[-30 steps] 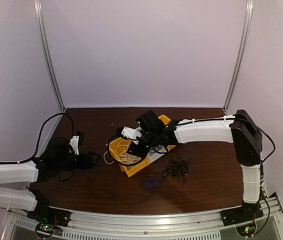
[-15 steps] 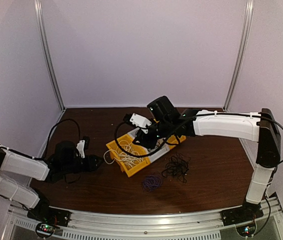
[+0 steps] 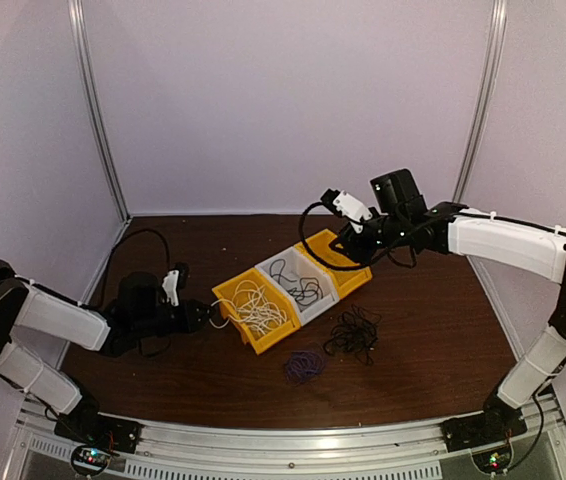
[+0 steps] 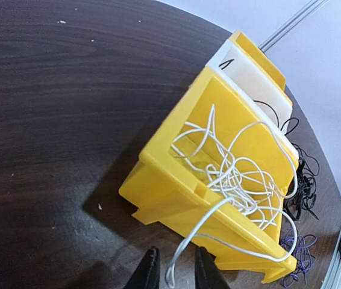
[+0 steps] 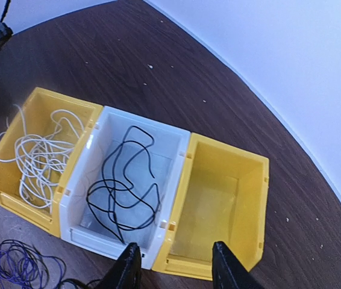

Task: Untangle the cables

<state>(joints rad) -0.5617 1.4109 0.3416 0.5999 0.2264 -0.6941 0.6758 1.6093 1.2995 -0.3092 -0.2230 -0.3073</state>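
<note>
Lying nearest the arms on the desk (image 3: 433, 340), a purple cable (image 3: 305, 365) sits at 6 o'clock of the white bin (image 5: 92, 232), with a black tangle (image 3: 353, 335) at 4 o'clock. A black cable (image 5: 125, 186) lies in that bin, and the white cable (image 4: 231, 174) fills the yellow bin (image 4: 164, 186). The left gripper (image 4: 173, 274), jaws narrowly parted, straddles the white cable's trailing end. The right gripper (image 5: 176, 268) hovers at 1 o'clock, jaws partly open and empty.

No text, label, brand, number or sign legible in any view; nothing printed on the yellow and white bins (image 5: 146, 120).
</note>
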